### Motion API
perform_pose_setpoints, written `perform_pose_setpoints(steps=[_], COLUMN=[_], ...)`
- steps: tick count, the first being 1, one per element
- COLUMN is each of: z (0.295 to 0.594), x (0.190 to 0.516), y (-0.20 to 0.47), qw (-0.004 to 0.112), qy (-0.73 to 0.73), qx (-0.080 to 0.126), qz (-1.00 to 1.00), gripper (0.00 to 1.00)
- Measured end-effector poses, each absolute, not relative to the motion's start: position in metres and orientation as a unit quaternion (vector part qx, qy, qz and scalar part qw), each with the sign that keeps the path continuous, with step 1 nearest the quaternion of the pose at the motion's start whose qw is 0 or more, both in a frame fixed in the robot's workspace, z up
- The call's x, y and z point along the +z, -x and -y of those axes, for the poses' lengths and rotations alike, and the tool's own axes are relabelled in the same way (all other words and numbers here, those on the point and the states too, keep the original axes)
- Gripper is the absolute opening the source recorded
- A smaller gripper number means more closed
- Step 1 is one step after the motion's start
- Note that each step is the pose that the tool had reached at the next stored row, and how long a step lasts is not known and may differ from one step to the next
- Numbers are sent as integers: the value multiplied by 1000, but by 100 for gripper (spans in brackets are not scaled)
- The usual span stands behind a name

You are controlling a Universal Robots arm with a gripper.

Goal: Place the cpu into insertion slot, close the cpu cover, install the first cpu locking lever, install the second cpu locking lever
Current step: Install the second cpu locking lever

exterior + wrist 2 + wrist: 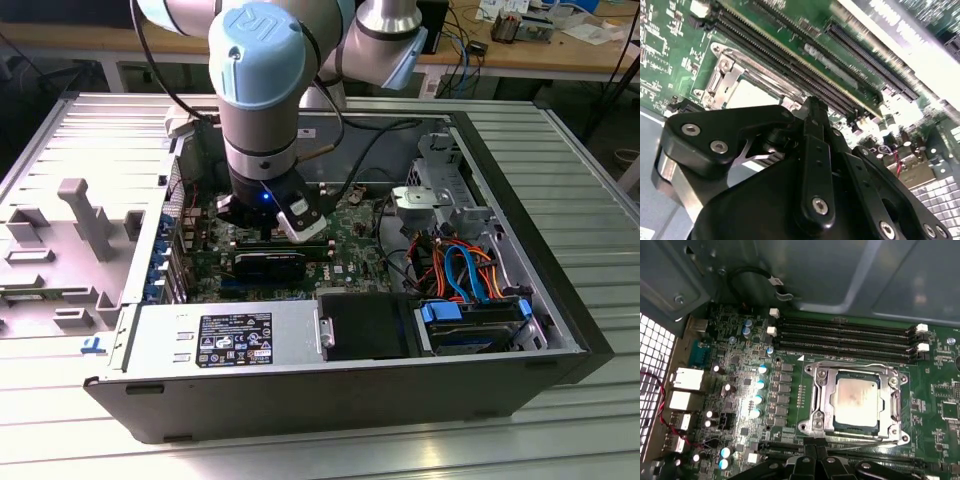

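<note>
The cpu (857, 399) sits in the slot (856, 430) with the cover (821, 399) down around it, just ahead of the gripper (814, 456), whose jaws look pressed together and empty, tips low by the socket's near edge, seemingly to work a lever.

Silver-grey cpu (856, 397) lies flat in the slot (839, 426); cover (821, 390) closed down around it.

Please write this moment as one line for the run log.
cpu: seated in insertion slot | cpu cover: closed over it | tool: low beside socket, holding nothing visible
</note>
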State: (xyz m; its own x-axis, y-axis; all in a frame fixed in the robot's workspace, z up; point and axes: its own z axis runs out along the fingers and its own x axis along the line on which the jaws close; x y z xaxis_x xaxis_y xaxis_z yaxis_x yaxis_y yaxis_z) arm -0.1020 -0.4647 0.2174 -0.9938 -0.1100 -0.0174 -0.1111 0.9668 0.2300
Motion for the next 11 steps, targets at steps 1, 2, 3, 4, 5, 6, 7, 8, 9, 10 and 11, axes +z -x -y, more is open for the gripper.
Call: perform_pose_setpoints(steps=[1,2,3,4,5,6,7,8,9,10,11], z=[468,469,471,471,471,471,471,471,470,470,470], x=[217,215,208,203,202,202,202,202,202,202,202], y=[102,102,102,102,102,102,102,104,105,106,107], qw=[3,3,3,4,4,4,4,4,4,4,4], qy=[56,56,56,56,56,56,56,56,56,56,56], qx=[124,132,138,139,139,139,139,139,139,139,139], qz=[-991,-990,-989,-989,-989,-989,-989,-989,-989,-989,-989], gripper=[11,11,11,11,11,11,11,11,11,11,11])
